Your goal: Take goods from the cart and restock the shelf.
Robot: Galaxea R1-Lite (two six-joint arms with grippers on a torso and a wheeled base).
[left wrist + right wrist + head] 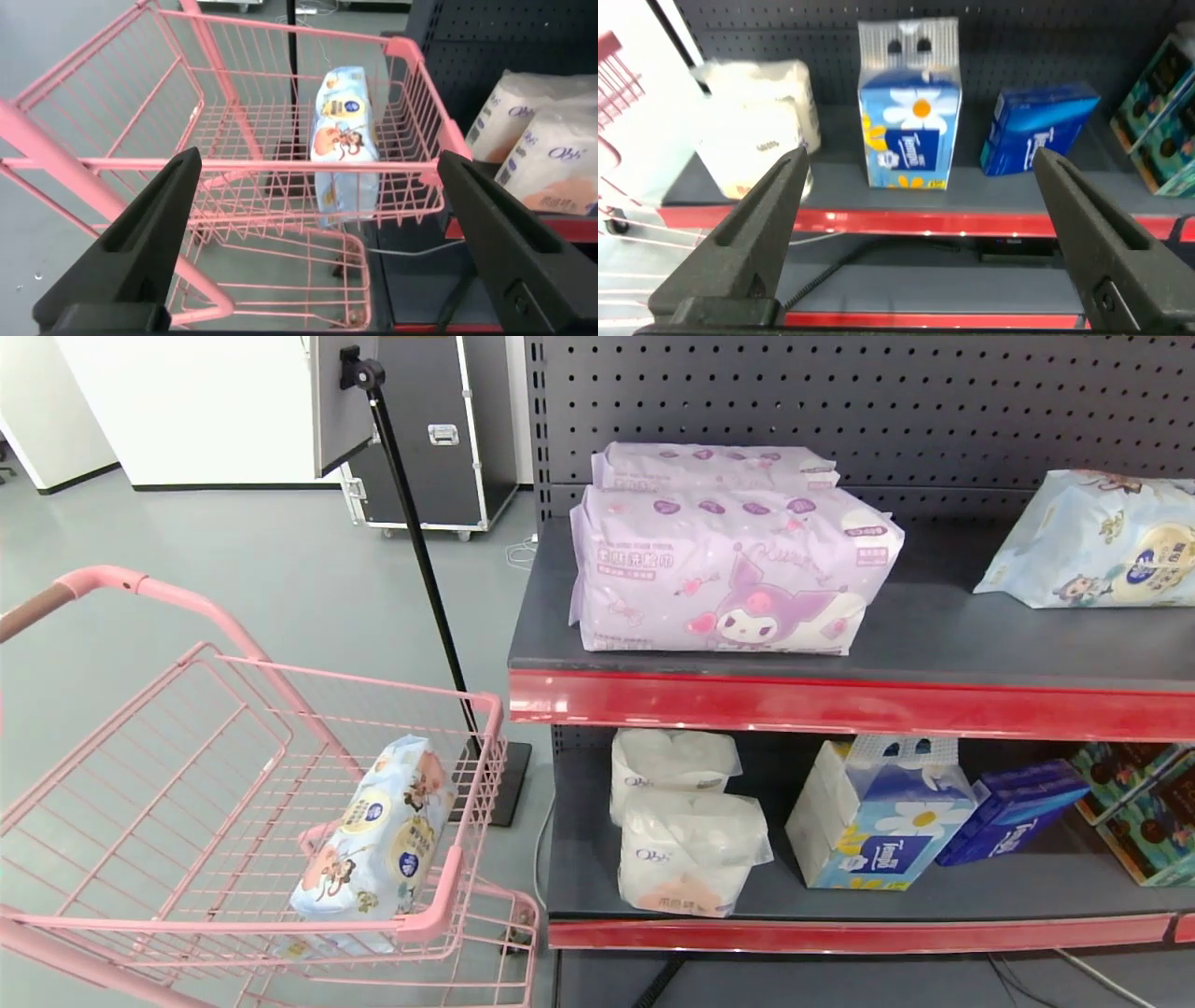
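I count one pack in the pink wire cart (pixel 103 581): a soft light blue pack (pixel 378 835) printed with cartoon figures and round yellow-and-blue labels. It stands on a long edge, tilted, leaning into the basket corner on the shelf side, with its lower end on the wire floor. Through the left wrist camera I see the pack (pixel 344 131) lengthwise, its near end at the near wire wall, beyond the near rim of the cart (pixel 280 166). The shelf (pixel 840 705) stands just beside the cart. It has dark grey boards, red front strips and a pegboard back, and I can see three levels.
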